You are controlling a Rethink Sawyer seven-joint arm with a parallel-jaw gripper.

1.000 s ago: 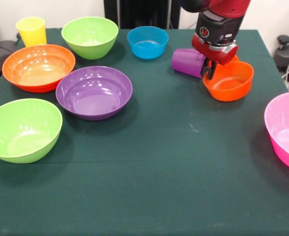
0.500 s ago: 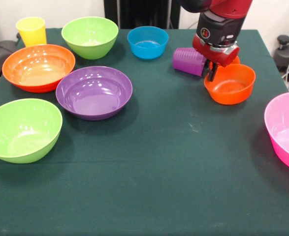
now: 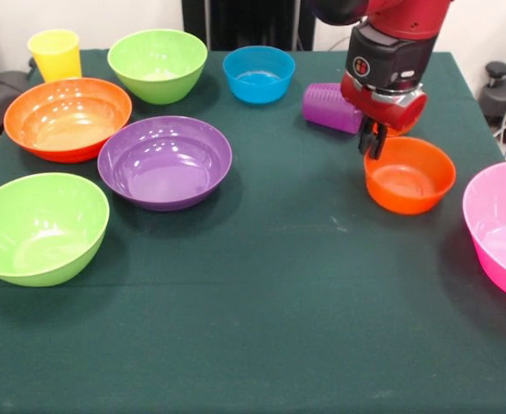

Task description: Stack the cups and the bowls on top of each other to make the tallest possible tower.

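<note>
My gripper (image 3: 373, 145) is shut on the left rim of the small orange bowl (image 3: 409, 175) and holds it upright, low at the table's right side. The purple ribbed cup (image 3: 330, 108) lies on its side just left of the gripper, apart from it. The yellow cup (image 3: 54, 53) stands upright at the far left corner. The small blue bowl (image 3: 259, 73) sits at the far middle. I cannot make out the orange cup; the gripper may hide it.
A lime green bowl (image 3: 157, 65), a large orange bowl (image 3: 67, 118), a purple bowl (image 3: 165, 161) and a second lime green bowl (image 3: 39, 226) fill the left half. The large pink bowl (image 3: 502, 228) sits at the right edge. All bowls stand apart, none stacked.
The gripper has moved right and toward the camera with the small orange bowl, away from the purple cup. The purple cup and the other bowls have stayed put.
</note>
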